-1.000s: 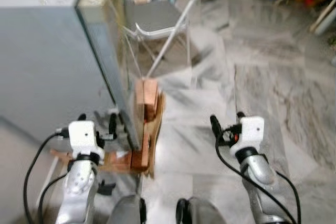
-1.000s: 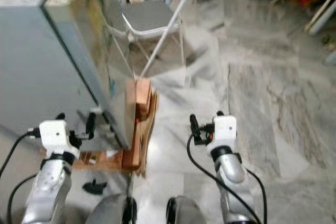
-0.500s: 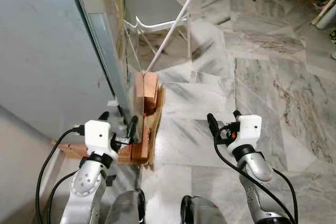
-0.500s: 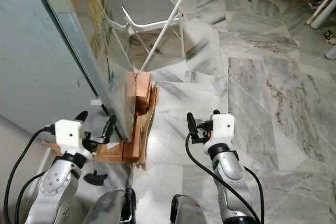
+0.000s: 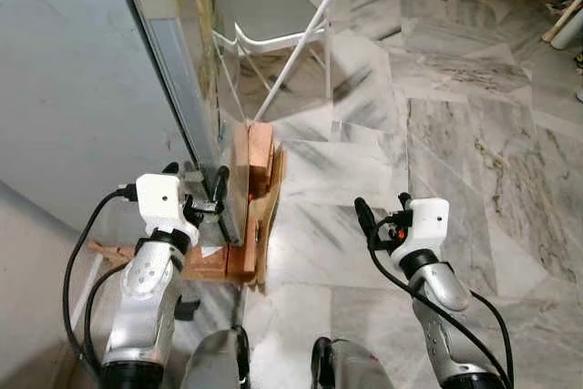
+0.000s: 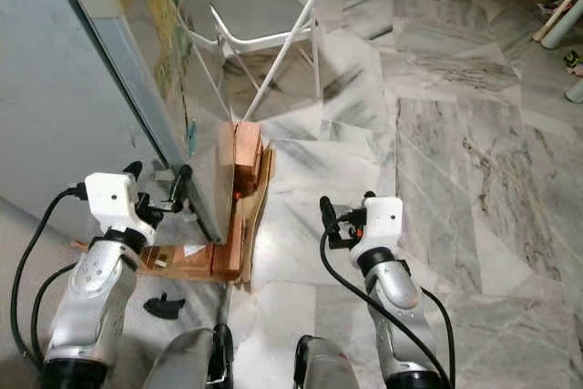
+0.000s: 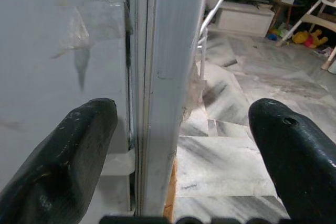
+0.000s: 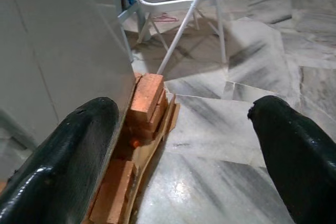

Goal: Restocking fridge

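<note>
The grey fridge (image 5: 82, 88) stands at my left with its door (image 6: 173, 61) shut, the door's face turned toward the chair. My left gripper (image 5: 195, 178) is open at the upright edge of the fridge's door. In the left wrist view the door's edge (image 7: 168, 77) stands between its two fingers (image 7: 73, 145), one on the fridge's side wall and one out over the floor. My right gripper (image 5: 381, 203) is open and holds nothing, high over the marble floor and apart from the fridge.
The fridge's base rests on a stack of wooden blocks and boards (image 5: 255, 170). A white folding chair (image 5: 273, 20) stands just beyond the door. A small black piece (image 6: 164, 305) lies on the floor near my left foot. Marble floor (image 5: 455, 134) stretches to the right.
My left gripper has risen and moved forward until its fingers straddle the door's upright edge. The right gripper has hardly moved. The view has steadied and sharpened.
</note>
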Tool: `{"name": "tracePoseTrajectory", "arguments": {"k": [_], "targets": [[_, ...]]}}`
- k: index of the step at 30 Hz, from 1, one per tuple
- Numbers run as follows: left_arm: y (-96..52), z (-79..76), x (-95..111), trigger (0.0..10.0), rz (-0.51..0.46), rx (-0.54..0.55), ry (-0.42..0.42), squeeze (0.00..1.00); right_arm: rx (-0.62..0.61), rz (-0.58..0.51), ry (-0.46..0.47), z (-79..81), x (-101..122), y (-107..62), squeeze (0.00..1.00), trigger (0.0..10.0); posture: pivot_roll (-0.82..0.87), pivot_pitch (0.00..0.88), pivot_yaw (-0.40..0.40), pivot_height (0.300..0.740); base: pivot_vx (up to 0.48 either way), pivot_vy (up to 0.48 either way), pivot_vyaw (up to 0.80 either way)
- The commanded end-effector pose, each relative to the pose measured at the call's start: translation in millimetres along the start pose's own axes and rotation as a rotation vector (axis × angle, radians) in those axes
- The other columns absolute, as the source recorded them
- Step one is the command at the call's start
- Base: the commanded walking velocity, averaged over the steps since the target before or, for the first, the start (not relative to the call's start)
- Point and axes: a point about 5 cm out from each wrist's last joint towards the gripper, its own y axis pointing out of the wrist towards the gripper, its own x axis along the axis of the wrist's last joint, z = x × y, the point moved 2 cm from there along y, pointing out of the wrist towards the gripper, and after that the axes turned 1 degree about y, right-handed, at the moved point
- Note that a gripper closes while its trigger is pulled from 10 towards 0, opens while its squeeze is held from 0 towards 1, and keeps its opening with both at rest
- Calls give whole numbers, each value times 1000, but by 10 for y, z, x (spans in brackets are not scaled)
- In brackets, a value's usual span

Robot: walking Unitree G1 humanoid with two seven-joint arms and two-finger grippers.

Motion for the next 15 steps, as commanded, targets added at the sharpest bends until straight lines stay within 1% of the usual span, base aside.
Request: {"name": "tracePoseTrajectory", "arguments": {"k": [1, 4, 11, 14, 15], "targets": [[65, -8, 17, 10000, -6, -19, -7, 0, -1, 1, 9, -7, 11, -5, 0, 10000, 42, 185, -36, 740, 0, 0, 0], [92, -46, 36, 10000, -9, -41, -16, 0, -2, 0, 10, -6, 12, -5, 0, 10000, 41, 187, -34, 740, 0, 0, 0], [137, -91, 19, 10000, -16, -41, -15, 0, -3, 1, 12, -17, 19, 1, 0, 10000, 41, 193, -38, 740, 0, 0, 0], [203, -61, 25, 10000, -28, 1, 9, 0, 0, 3, 12, -19, 16, 10, 0, 10000, 40, 193, -43, 740, 0, 0, 0], [243, -24, 38, 10000, -29, 40, 35, 0, 1, 4, 11, -16, 16, 14, 0, 10000, 40, 193, -43, 740, 0, 0, 0]]}}
